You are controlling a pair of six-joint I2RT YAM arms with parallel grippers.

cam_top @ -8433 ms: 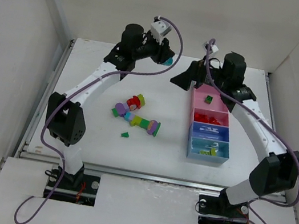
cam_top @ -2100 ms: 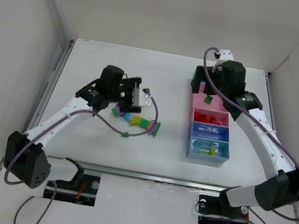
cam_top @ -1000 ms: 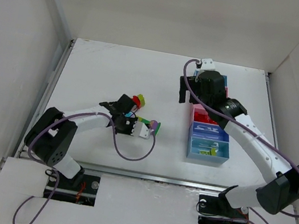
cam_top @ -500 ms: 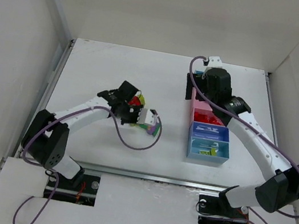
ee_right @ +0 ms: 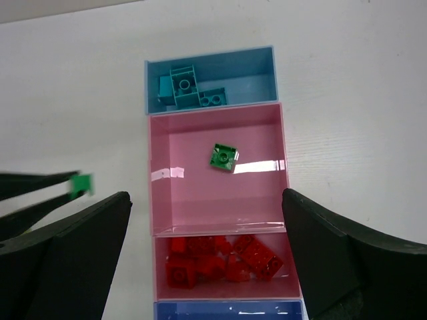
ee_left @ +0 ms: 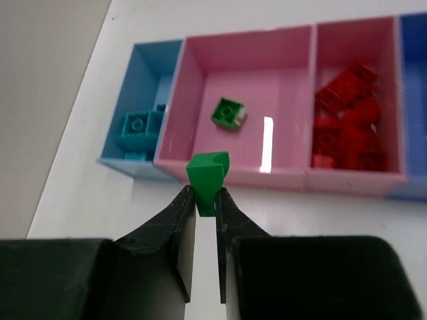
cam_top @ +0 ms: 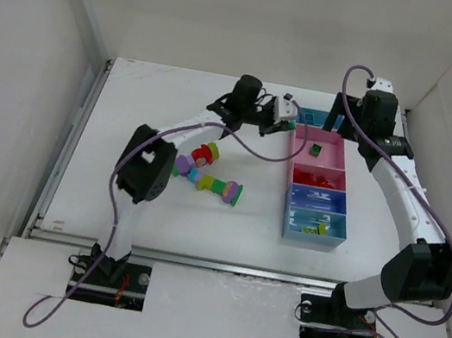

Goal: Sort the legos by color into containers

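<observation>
left gripper (ee_left: 205, 200) jaws clamp a green lego (ee_left: 208, 173) just short of the first pink bin (ee_left: 287, 93), so it should clear the near rim, then release low beside the green brick (ee_left: 228, 112) inside, while right gripper (ee_right: 207, 233) hangs over the strip (ee_right: 260, 83), jaws wide, empty.

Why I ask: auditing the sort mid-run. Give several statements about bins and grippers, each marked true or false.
The left gripper is shut on a green lego. True.
That green lego is inside the first pink bin. False: it is in the fingers, outside the bin.
One loose green lego lies in the first pink bin. True.
The red legos lie in the light blue end bin. False: they are in the second pink bin; the end bin holds teal legos.
The right gripper is shut. False: it is open.
</observation>
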